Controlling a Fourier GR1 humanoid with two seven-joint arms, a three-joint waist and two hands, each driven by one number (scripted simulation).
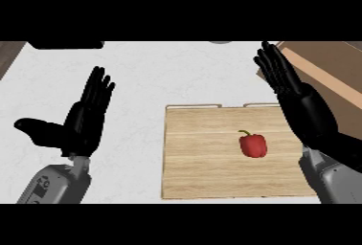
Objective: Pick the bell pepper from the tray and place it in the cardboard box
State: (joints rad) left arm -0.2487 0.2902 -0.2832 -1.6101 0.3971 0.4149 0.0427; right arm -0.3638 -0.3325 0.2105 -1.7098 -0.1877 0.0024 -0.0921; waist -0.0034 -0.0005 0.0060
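The left hand (81,122) rests at the left, fingers straight, thumb spread. The pepper (253,145) lies on the tray (198,167), just left of the right hand (300,103), whose fingers are straight and together, holding nothing. The box (332,67) sits behind that hand's fingertips.

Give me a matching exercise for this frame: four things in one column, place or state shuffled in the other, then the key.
Things
1. bell pepper
2. tray
3. cardboard box
4. left robot hand

Places or states
A. upper right corner of the view
B. open, fingers straight, over bare counter left of the tray
C. red, lying on the tray's right half
D. wooden, flat on the white counter

Pairs: 1-C, 2-D, 3-A, 4-B
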